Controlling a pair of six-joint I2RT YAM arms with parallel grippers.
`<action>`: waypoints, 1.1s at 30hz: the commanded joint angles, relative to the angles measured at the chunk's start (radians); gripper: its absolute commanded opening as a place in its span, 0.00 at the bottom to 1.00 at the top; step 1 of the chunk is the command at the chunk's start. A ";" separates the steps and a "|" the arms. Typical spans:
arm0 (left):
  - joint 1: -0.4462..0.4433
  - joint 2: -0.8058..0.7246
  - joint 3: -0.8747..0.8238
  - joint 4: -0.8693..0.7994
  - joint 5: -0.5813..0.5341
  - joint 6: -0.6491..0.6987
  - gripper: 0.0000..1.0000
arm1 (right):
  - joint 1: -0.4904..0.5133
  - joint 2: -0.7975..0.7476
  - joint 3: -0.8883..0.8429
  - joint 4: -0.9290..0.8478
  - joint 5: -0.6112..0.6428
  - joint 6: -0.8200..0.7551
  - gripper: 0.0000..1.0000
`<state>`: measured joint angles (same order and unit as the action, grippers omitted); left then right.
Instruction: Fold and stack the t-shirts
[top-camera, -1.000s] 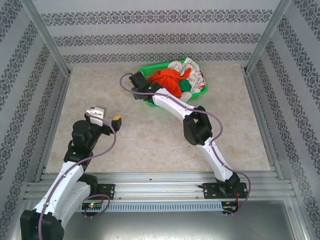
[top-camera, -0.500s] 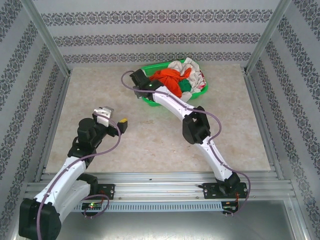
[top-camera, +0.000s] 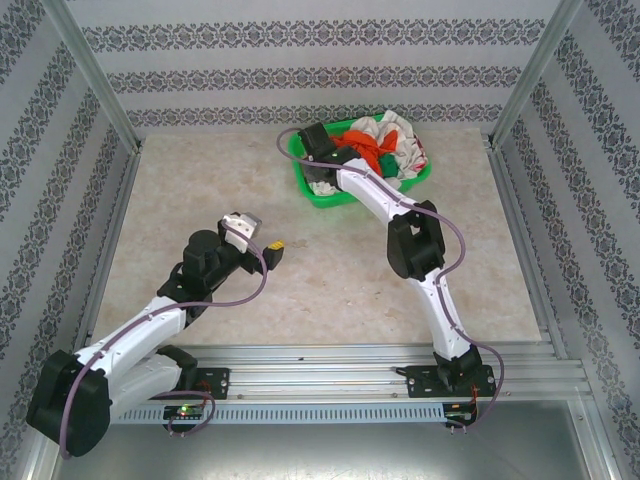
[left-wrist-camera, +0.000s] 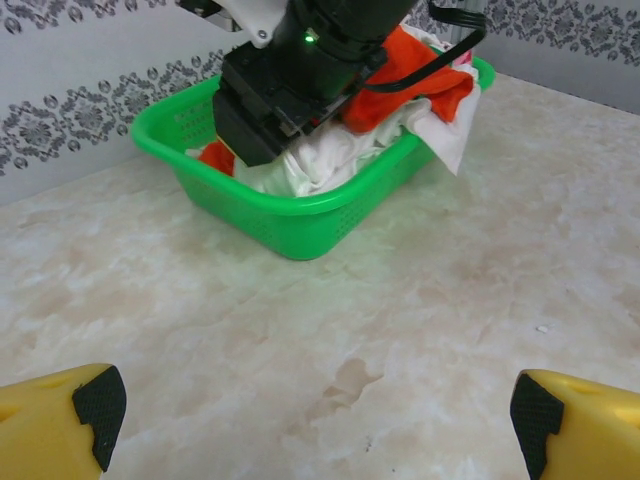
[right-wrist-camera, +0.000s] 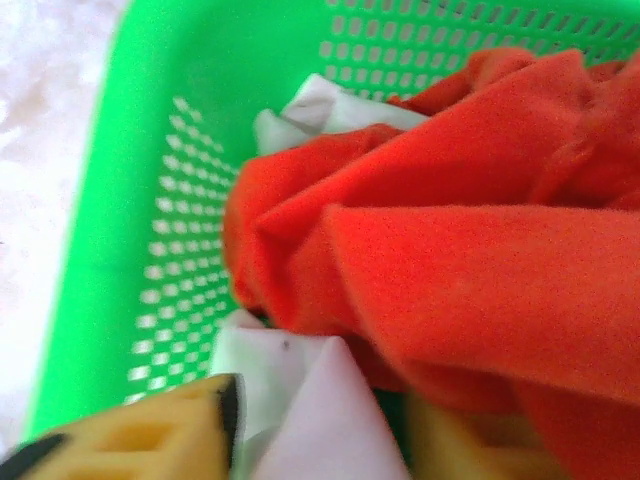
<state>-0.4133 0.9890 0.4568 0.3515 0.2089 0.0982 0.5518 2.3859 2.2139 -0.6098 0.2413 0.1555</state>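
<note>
Basket (left-wrist-camera: 300, 225) slid; right hand (right-wrist-camera: 320, 440) among t-shirts (right-wrist-camera: 470, 260).

We see a crumpled orange-red cloth t-shirt (right-wrist-camera: 480, 250) heaped over a white cloth t-shirt (right-wrist-camera: 300, 400) in the green lattice basket (right-wrist-camera: 130, 200).

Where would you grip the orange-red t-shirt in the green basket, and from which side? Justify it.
Probably the raised fold on top of the orange-red t-shirt, coming straight down from above. The basket walls block any sideways approach, and the shirt lies crumpled over white cloth, so its top ridge offers the cleanest pinch without catching the others.
</note>
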 joint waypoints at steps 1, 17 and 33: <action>-0.011 -0.038 -0.007 0.067 -0.075 0.011 1.00 | 0.040 -0.094 -0.016 0.052 -0.019 -0.020 0.63; -0.010 -0.241 -0.046 -0.107 -0.132 0.050 1.00 | 0.073 0.079 0.104 -0.023 0.059 0.018 0.68; -0.011 -0.195 -0.041 -0.026 -0.111 0.031 1.00 | 0.030 0.157 0.242 -0.142 0.068 0.030 0.21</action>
<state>-0.4133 0.7959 0.4225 0.2775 0.0929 0.1310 0.5999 2.5557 2.4218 -0.7235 0.2722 0.1963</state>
